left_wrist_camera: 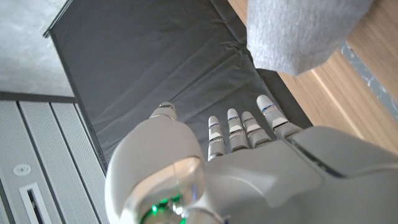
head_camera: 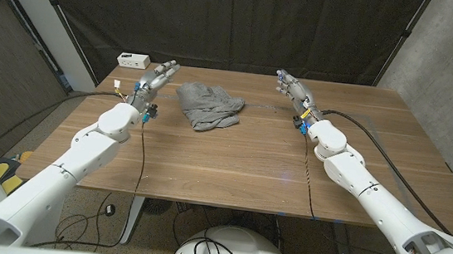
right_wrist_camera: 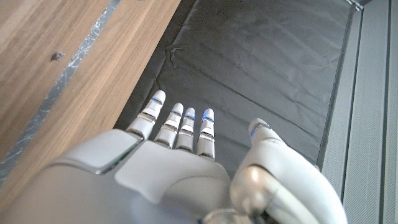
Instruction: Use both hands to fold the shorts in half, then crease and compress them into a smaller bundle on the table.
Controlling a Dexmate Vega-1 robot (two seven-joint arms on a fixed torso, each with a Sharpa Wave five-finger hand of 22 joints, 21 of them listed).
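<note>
The grey shorts [head_camera: 208, 106] lie in a rumpled, folded heap on the wooden table [head_camera: 239, 166], toward the far side between my two hands. My left hand [head_camera: 154, 79] hovers to the left of the heap with its fingers stretched out and nothing in them. My right hand [head_camera: 293, 87] is off to the right of the shorts, a wider gap away, fingers also straight and empty. In the left wrist view my left hand [left_wrist_camera: 249, 162] points past a corner of the shorts [left_wrist_camera: 298, 31]. In the right wrist view my right hand [right_wrist_camera: 180, 155] reaches toward the table's far edge.
A small white box [head_camera: 133, 59] sits at the table's far left corner, just behind my left hand. A black curtain [head_camera: 237, 20] hangs behind the table. Bare wood stretches across the near half.
</note>
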